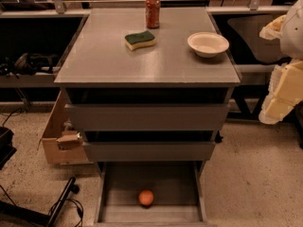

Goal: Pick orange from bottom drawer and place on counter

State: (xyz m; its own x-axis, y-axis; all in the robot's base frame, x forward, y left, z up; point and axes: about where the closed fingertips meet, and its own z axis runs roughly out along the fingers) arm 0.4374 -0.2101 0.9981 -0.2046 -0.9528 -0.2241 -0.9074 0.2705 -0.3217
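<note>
The orange (146,197) lies on the floor of the open bottom drawer (124,183), near its front and about midway across. The counter (109,56) is the grey top of the drawer cabinet, above two wider grey drawers. My gripper (282,91) shows as pale cream parts at the right edge of the view, beside the cabinet at about counter height. It is far from the orange and holds nothing that I can see.
On the counter stand a red soda can (152,12) at the back, a green and yellow sponge (140,39) and a white bowl (208,44) at the right. A cardboard box (59,136) sits left of the cabinet. Cables lie on the floor at the lower left.
</note>
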